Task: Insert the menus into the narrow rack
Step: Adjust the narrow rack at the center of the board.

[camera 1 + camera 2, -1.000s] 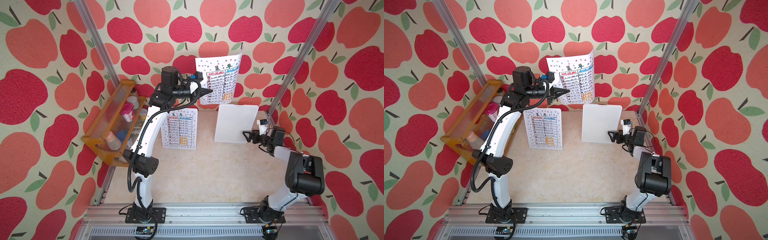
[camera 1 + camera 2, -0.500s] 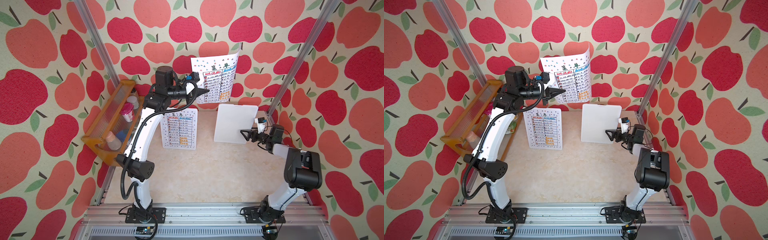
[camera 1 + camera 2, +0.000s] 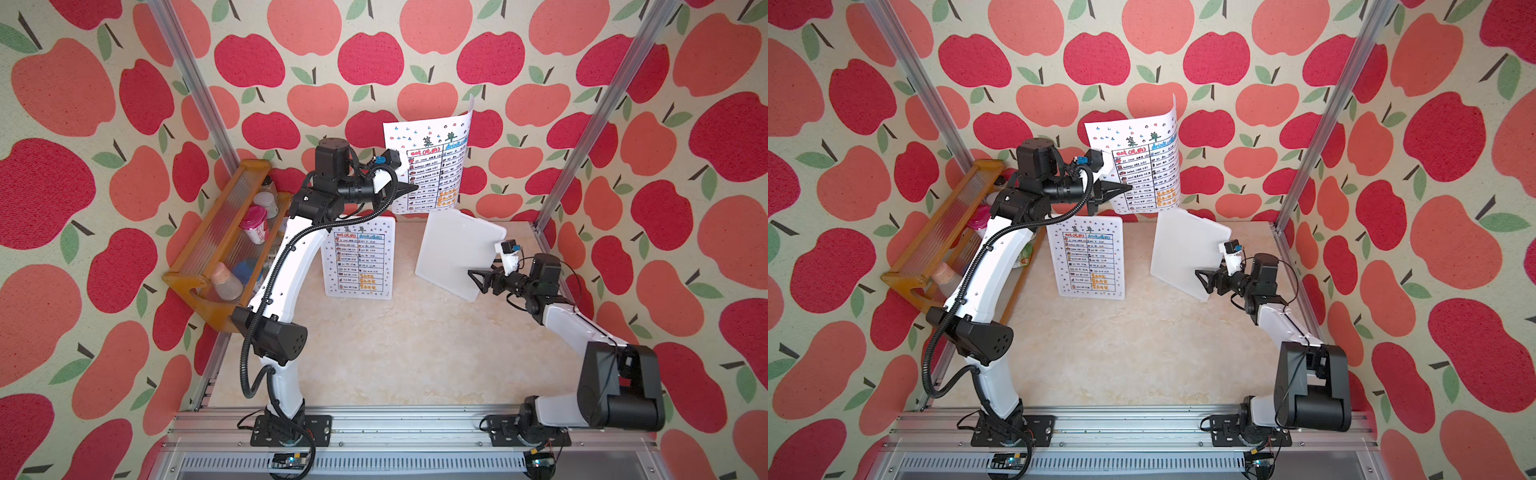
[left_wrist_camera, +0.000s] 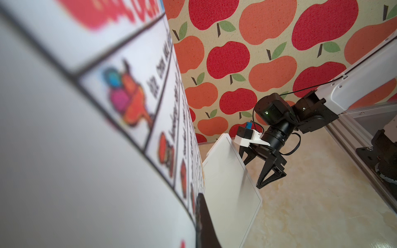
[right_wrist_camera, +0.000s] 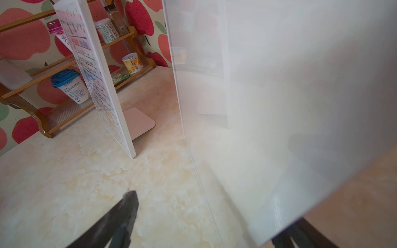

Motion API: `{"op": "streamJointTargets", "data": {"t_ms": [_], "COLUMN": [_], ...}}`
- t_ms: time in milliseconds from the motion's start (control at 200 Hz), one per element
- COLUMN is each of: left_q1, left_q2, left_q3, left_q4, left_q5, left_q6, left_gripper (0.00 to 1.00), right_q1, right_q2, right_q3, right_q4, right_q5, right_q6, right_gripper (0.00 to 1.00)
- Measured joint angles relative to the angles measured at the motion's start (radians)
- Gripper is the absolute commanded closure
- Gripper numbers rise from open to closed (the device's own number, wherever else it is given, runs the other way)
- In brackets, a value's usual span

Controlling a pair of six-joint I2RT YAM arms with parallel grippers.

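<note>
A menu point(image 3: 436, 166) is pinched aloft over the tabletop's point(image 3: 395, 345) back edge by the closed left tool point(image 3: 413, 188). The empty white rack point(image 3: 453, 249) near the back-right corner is straddled by the open right tool point(image 3: 478, 281). Next, the sheet's lower edge should be aligned with its slot.

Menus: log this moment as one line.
left pincer: shut on menu, held aloft | right pincer: open, astride empty rack edge | second menu: racked, upright
</note>
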Motion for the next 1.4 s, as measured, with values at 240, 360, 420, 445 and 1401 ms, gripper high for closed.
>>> {"op": "streamJointTargets", "data": {"t_ms": [240,360,420,445,1401], "left_q1": [0.002,0.010,0.015,0.015,0.022], "left_q2": [-0.045,-0.066,-0.070,-0.071,-0.110], "left_q3": [-0.071,-0.097,-0.100,-0.100,-0.156], "left_q4": [0.005,0.010,0.014,0.018,0.048], "left_q5": [-0.008,-0.008,-0.008,-0.008,-0.007], "left_q6": [0.005,0.005,0.005,0.004,0.004], "left_gripper": [1.00,1.00,1.00,1.00,1.00], "right_q1": [0.014,0.023,0.036,0.042,0.419], "right_q2": [0.027,0.027,0.023,0.019,-0.381], "right_q3": [0.043,0.044,0.041,0.038,-0.208], "right_q4": [-0.049,-0.050,-0.050,-0.050,-0.194], "right_q5": [0.020,0.034,0.045,0.049,0.449], "right_q6": [-0.011,-0.011,-0.020,-0.022,-0.066], "right_gripper": [0.23,0.37,0.43,0.45,0.56]}}
